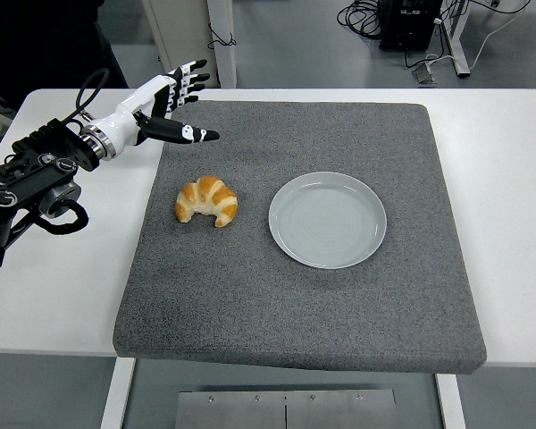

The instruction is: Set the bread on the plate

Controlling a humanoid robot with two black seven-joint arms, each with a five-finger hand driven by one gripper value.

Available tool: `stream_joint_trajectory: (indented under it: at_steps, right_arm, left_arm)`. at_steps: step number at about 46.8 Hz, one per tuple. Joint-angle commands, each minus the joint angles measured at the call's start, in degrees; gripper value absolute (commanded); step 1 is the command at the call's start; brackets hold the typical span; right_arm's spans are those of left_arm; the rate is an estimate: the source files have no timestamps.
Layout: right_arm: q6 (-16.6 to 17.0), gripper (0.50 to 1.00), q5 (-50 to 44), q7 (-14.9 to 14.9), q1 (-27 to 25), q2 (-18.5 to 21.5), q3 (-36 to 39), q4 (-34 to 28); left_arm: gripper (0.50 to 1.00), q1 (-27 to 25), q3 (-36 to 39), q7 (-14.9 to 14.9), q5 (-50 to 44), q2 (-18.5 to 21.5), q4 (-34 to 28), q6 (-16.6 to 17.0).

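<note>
A golden croissant (206, 200) lies on the left part of the grey mat (304, 295). An empty grey-blue plate (327, 220) sits on the mat to its right, apart from it. My left hand (173, 105) is open, fingers spread, over the mat's far left corner, up and to the left of the croissant and not touching it. The right arm is out of view.
The mat covers most of the white table (509, 197). A dark figure (45, 40) stands at the top left behind the table. Cables and table legs show on the floor beyond the far edge.
</note>
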Motion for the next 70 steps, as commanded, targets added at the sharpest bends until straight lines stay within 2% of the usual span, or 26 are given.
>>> stream_joint_trajectory:
  at_steps: [1, 14, 32, 46, 55, 60, 70]
  right_arm:
    - [0.0, 1.000, 0.0, 0.0, 0.0, 0.0, 0.0, 0.0]
    - [0.0, 1.000, 0.0, 0.0, 0.0, 0.0, 0.0, 0.0]
    - [0.0, 1.000, 0.0, 0.0, 0.0, 0.0, 0.0, 0.0]
    - [0.0, 1.000, 0.0, 0.0, 0.0, 0.0, 0.0, 0.0]
    - [0.0, 1.000, 0.0, 0.0, 0.0, 0.0, 0.0, 0.0]
    - [0.0, 1.000, 0.0, 0.0, 0.0, 0.0, 0.0, 0.0]
    - [0.0, 1.000, 0.0, 0.0, 0.0, 0.0, 0.0, 0.0]
  left_arm:
    - [0.986, 0.0, 0.3, 0.0, 3.3, 0.1, -0.3, 0.0]
    - [0.986, -0.1, 1.4, -0.7, 10.6, 1.6, -0.9, -0.3]
    - [0.986, -0.2, 2.2, -1.0, 22.7, 1.6, -1.1, -0.1]
    - [0.986, -0.2, 4.7, -1.0, 29.3, 1.3, -1.1, 0.0]
    - [0.986, -0.2, 6.9, -1.0, 29.8, 1.2, -1.8, 0.0]
    - [0.984, -0.1, 7.2, -1.0, 30.5, 1.1, -1.9, 0.9]
    - [0.965, 0.3, 8.4, -1.3, 31.5, 0.9, -1.8, 5.7]
